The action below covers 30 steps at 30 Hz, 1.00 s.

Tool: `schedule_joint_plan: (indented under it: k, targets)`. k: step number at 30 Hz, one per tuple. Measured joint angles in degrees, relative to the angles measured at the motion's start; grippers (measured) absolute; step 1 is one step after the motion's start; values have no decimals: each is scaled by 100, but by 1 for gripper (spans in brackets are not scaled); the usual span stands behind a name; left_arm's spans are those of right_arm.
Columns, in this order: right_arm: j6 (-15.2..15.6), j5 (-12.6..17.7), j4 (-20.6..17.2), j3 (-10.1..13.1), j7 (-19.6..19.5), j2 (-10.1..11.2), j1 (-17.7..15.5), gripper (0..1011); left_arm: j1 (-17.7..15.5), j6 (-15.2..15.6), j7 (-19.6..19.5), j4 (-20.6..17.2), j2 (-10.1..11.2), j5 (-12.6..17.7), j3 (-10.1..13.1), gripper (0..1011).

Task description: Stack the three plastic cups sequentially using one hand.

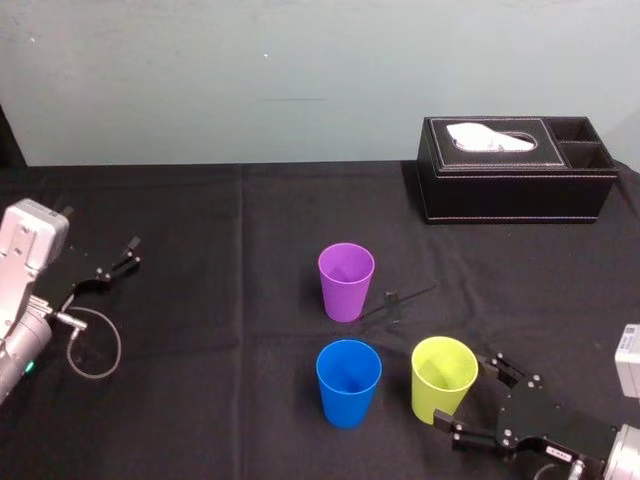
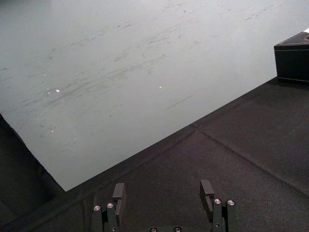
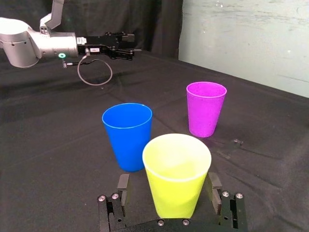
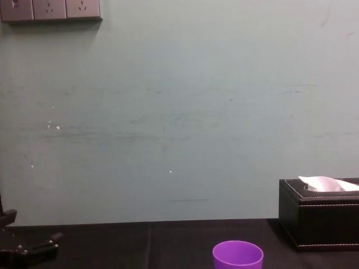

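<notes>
Since one arm is to do all the stacking, we begin at the far left, where the left gripper [image 1: 128, 254] hangs at nine o'clock on the table. Its fingers are spread with nothing between them, well apart from every cup. Moving rightward, the blue cup [image 1: 348, 383] stands at about six o'clock, with the purple cup [image 1: 346, 282] at twelve o'clock from it, near the centre. Both are upright, mouths up, and apart from each other.

Next comes the yellow-green cup [image 1: 443, 378], also upright, just beside the blue one. The right gripper [image 1: 465, 390] reaches in from five o'clock and straddles this cup low on its wall. Its fingers [image 3: 123, 186] stand one on each side with a sliver of gap showing, so we judge it released, not yet gripping.

The next move turns on this: the cup's long axis runs vertical and the jaws lie level across it. From this cup the blue one sits at nine o'clock and the purple at eleven. The right arm is far the nearer, so closing, lifting and a short carry toward nine o'clock looks the likeliest step. Thin smooth plastic may slip if pinched hard.

Underneath lies a black cloth [image 1: 200, 220], creased but flat. A black tissue box [image 1: 515, 195] sits at one o'clock, away from the cups, before a pale green wall [image 1: 250, 80] with sockets [image 4: 50, 9] high up.
</notes>
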Motion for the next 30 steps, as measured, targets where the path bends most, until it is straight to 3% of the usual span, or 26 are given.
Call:
schedule_joint_plan:
  k: [18, 30]
  targets:
    - [7, -239, 313, -268, -99, -224, 439, 1000, 0, 0, 0, 0, 0, 0, 0, 1010]
    - [88, -348, 367, -360, -206, -325, 564, 1000, 0, 0, 0, 0, 0, 0, 0, 1010]
